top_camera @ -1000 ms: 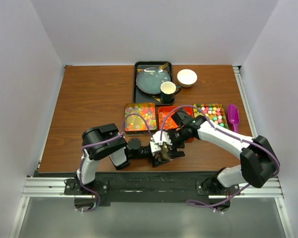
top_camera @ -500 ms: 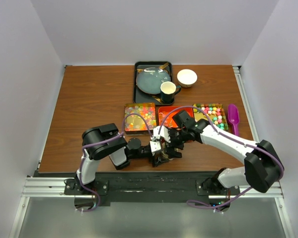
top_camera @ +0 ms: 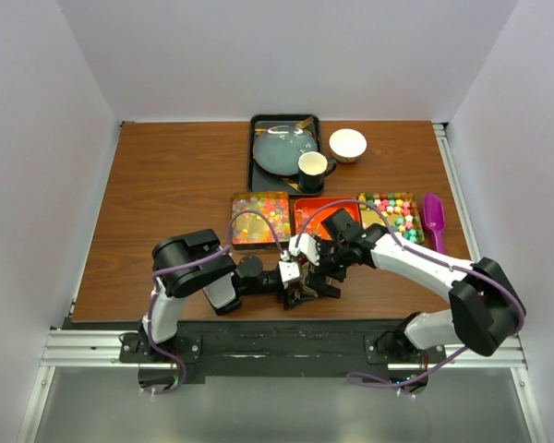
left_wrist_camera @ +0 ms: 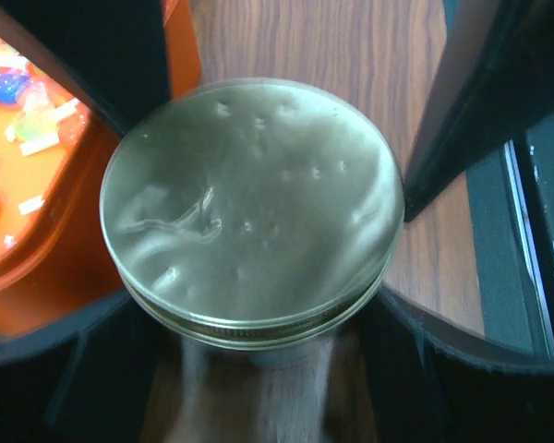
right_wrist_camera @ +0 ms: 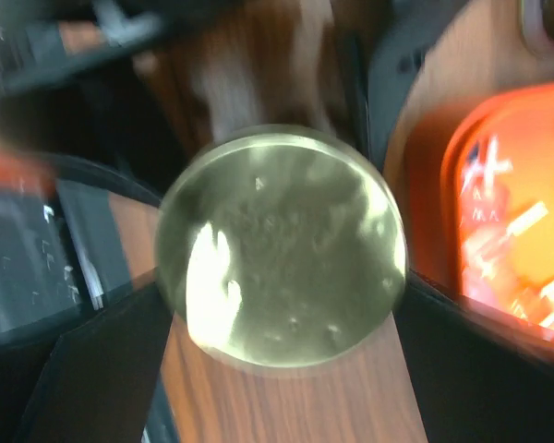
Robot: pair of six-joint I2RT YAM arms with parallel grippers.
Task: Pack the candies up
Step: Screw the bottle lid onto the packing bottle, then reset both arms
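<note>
A small clear jar with a gold lid [left_wrist_camera: 249, 203] stands on the wood table near the front edge. My left gripper [top_camera: 291, 280] is shut on the jar's body under the lid. My right gripper [top_camera: 321, 273] comes from the right, and its fingers [right_wrist_camera: 74, 369] are open on both sides of the gold lid [right_wrist_camera: 282, 245]. The candies lie in three trays behind the jar: gummies [top_camera: 270, 214] in the left tray, clear-wrapped pieces [top_camera: 312, 217] in the orange middle tray, and pastel lumps [top_camera: 394, 212] in the right tray. The jar is mostly hidden in the top view.
A purple scoop [top_camera: 433, 220] lies to the right of the trays. A dark tray [top_camera: 255, 175] at the back holds a blue-grey plate and a dark cup [top_camera: 312, 170]. A white bowl [top_camera: 347, 144] stands beside it. The orange tray's edge [left_wrist_camera: 180, 55] is close behind the jar.
My right wrist has shifted slightly left and back and turned over the jar. The left gripper and the jar have stayed in place.
</note>
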